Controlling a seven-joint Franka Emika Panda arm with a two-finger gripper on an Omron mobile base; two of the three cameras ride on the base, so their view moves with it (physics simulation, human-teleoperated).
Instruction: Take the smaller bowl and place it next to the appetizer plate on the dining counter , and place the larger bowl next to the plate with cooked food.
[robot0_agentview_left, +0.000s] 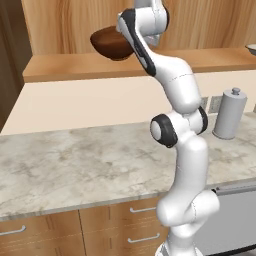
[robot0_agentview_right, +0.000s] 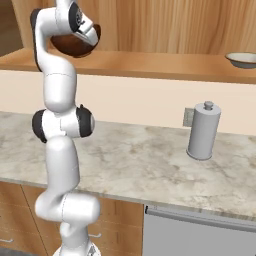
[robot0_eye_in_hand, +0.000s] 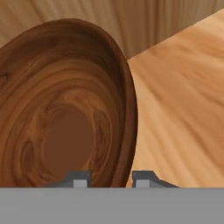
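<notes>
Jaws astride larger bowl rim, seemingly

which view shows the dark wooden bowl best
The hand view: the larger bowl is close up, grain and inside visible, its rim between the gripper fingertips. The left base view and right base view show it partly behind the arm.

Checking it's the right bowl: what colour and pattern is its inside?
Dark brown wood with swirling grain, clearest in the hand view: the larger bowl.
</notes>
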